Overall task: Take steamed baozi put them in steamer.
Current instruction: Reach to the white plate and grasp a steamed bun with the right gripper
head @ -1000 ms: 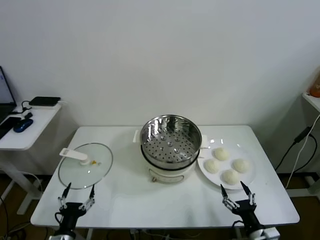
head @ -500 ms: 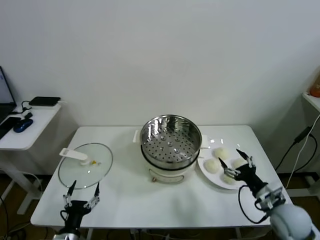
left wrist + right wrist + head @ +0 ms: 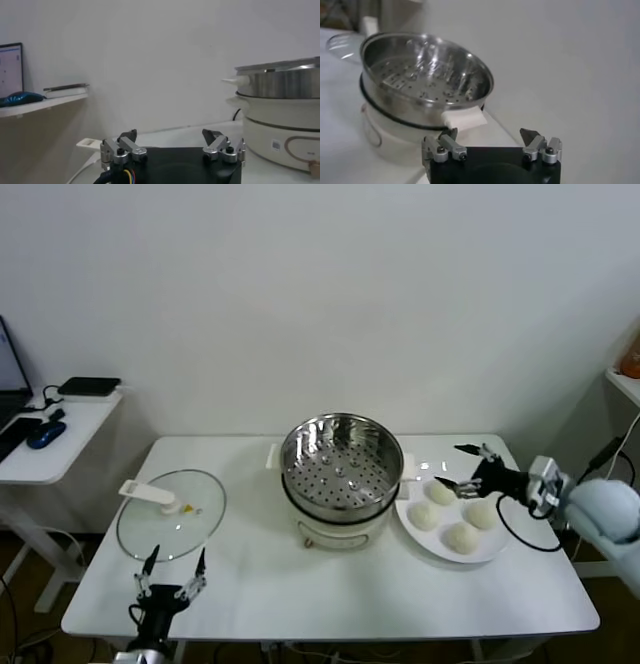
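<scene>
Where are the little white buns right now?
In the head view, all four steamed baozi sit on a white plate on the table's right side, just right of the steamer, below the open right gripper.

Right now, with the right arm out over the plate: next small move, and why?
Probably lower the right gripper onto the nearest steamed baozi and close. Its jaws stand open and empty above the white plate, all four buns lie on the plate, and the steamer holds none yet. The left gripper waits open near the table's front edge by the glass lid.
</scene>
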